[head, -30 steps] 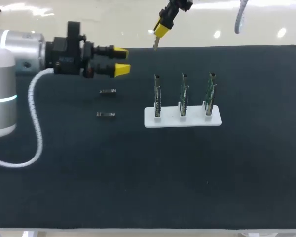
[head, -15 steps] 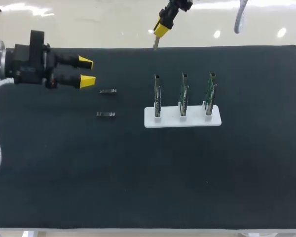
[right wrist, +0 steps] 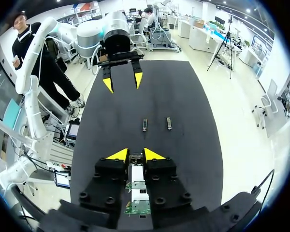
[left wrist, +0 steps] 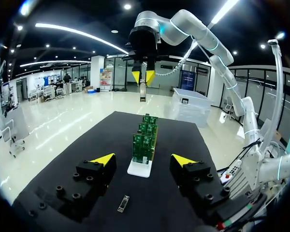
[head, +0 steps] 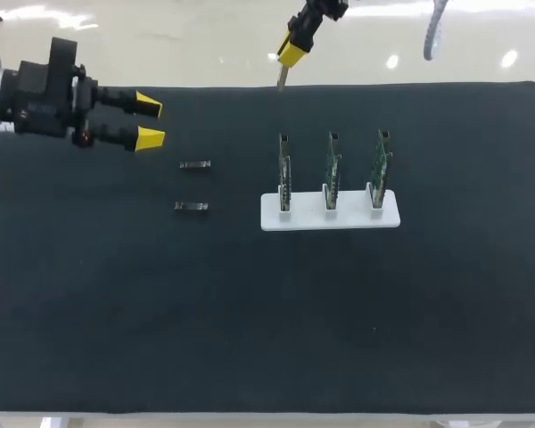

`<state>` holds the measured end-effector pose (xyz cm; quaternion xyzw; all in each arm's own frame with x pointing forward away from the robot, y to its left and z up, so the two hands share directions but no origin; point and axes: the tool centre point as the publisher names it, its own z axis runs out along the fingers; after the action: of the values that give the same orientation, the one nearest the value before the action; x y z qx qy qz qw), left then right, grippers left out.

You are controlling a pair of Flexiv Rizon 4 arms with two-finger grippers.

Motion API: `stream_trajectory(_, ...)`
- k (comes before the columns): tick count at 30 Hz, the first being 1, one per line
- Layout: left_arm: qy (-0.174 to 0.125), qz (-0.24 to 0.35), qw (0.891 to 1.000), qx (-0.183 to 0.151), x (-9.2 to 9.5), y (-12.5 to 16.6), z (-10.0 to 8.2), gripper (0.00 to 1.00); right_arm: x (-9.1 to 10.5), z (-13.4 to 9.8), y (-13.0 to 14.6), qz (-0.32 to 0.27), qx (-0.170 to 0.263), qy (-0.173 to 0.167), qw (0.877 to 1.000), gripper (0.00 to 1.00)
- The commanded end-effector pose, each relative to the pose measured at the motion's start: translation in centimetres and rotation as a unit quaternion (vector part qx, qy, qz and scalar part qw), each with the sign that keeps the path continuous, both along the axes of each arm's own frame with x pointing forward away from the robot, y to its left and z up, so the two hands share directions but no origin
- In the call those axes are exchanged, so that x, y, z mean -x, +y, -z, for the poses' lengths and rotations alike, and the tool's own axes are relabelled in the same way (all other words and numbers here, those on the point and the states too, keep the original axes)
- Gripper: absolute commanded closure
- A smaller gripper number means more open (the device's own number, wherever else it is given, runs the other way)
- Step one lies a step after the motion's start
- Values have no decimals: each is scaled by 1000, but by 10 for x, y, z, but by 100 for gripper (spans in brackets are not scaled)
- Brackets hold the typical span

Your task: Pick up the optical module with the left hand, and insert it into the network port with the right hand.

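Jaws apart, the left gripper (head: 149,123) hangs near two small grey metal optical modules (head: 194,165) on the black cloth mat (head: 250,312), having drawn back to the left, while behind the white rack of green port boards (head: 330,214) the right gripper (head: 292,55) clamps a slim third module (head: 281,80), seemingly ready for inserting

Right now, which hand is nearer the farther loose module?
Left. The left hand is open beside that module; the right hand is above the mat's far edge, gripping another module.
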<state>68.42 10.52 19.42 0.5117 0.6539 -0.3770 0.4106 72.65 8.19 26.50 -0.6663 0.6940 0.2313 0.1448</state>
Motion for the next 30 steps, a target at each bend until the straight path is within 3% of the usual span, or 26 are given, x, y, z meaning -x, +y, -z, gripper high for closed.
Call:
stream_trajectory(1,1,1,1000,-1,-1,-1,1,0,-1,0,0,0,0,1,1000,100)
stream_trajectory(30,1,1,1000,-1,-1,-1,1,0,4,44,7,29,58,23,998,100)
